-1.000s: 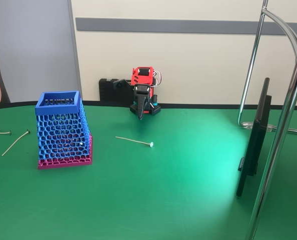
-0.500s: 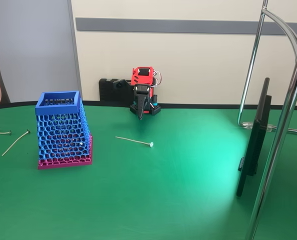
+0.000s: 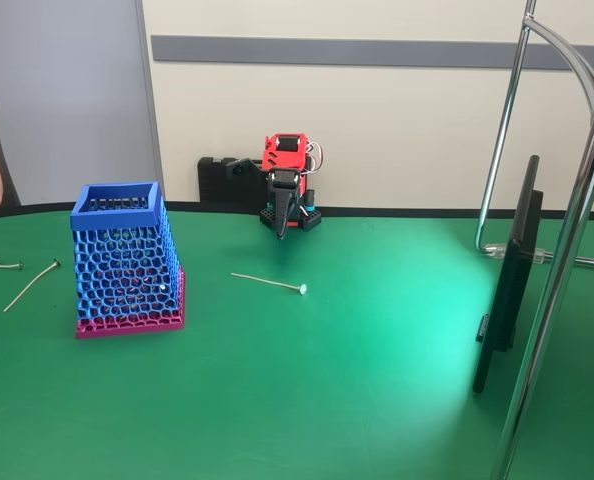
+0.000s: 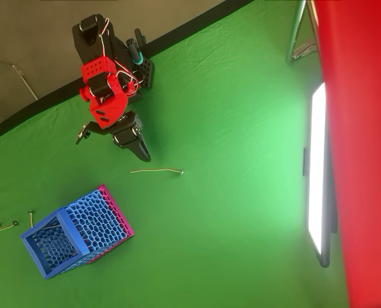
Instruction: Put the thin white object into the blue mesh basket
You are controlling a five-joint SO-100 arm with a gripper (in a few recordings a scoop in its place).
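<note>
Gripper [image 3: 283, 228] pressed together, unmoved vs prev frame, thin white object [image 3: 267, 282] flat on table, basket [image 3: 125, 260] apart.

green table [image 3: 377, 400] with a bright glare patch, cream wall [image 3: 397, 130] with grey stripe [image 3: 377, 50], grey panel [image 3: 57, 100] left, chrome stand [image 3: 567, 250], dark monitor [image 3: 507, 280] right

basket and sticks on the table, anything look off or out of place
Nothing looks damaged or spilled. The blue mesh basket stands upright, the thin white object lies flat on the green table, and a few similar sticks lie loose left of the basket.
</note>
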